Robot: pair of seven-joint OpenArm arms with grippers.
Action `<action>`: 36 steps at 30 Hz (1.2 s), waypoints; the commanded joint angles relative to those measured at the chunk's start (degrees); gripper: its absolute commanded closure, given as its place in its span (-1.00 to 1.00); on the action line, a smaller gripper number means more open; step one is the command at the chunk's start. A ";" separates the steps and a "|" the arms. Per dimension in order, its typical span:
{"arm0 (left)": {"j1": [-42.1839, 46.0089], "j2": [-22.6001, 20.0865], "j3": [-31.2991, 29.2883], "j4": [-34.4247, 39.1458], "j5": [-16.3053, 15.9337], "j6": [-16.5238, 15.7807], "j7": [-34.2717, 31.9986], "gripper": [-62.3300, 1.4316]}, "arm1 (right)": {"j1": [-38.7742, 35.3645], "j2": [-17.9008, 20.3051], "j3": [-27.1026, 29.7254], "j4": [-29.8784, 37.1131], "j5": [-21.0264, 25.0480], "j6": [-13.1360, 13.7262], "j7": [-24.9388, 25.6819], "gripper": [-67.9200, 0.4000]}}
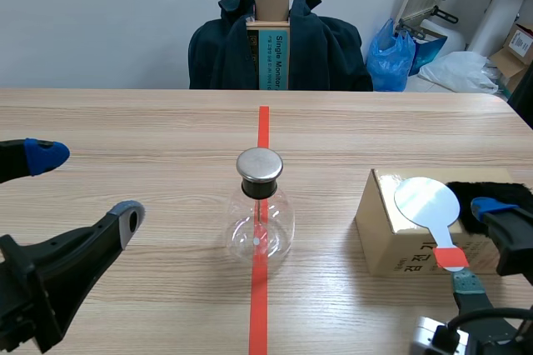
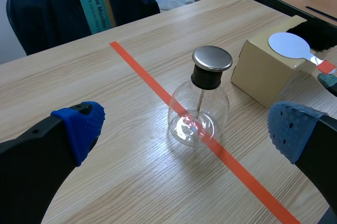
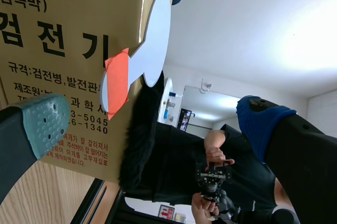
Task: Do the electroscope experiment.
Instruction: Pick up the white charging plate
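Observation:
A clear glass electroscope flask (image 1: 260,220) with a round metal cap (image 1: 259,165) stands on the red tape line at the table's middle. My left gripper (image 1: 83,188) hangs open at the left, well short of it; in the left wrist view the flask (image 2: 198,113) stands ahead between the spread fingers of the left gripper (image 2: 187,128). A silver disc paddle (image 1: 426,202) with an orange handle (image 1: 450,256) lies on a cardboard box (image 1: 385,234). My right gripper (image 1: 480,247) is open beside the handle (image 3: 117,81), turned sideways, not touching it. Black fur (image 1: 493,195) lies on top of the box.
A chair draped with a dark jacket (image 1: 321,47) and a tall carton (image 1: 271,34) stand past the far table edge. Bags and boxes (image 1: 391,55) lie on the floor at the back right. A person's hands holding a device (image 3: 213,174) show in the right wrist view.

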 commanded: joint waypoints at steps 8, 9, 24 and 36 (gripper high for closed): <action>-0.31 -0.15 0.20 0.94 -0.37 -0.15 -0.83 -1.00 | 1.14 0.90 0.26 0.74 0.46 -0.61 3.63 -1.00; -0.31 -0.15 0.20 0.94 -0.37 -0.15 -0.83 -1.00 | 1.05 0.90 0.26 0.74 0.46 -0.61 3.76 -1.00; -0.31 -0.15 0.20 0.94 -0.37 -0.15 -0.81 -1.00 | 1.03 0.92 0.33 0.74 0.46 -0.61 3.78 0.23; -0.31 -0.15 0.20 0.94 -0.37 -0.15 -0.81 -1.00 | 0.81 2.19 0.44 1.25 0.46 -0.92 3.82 0.97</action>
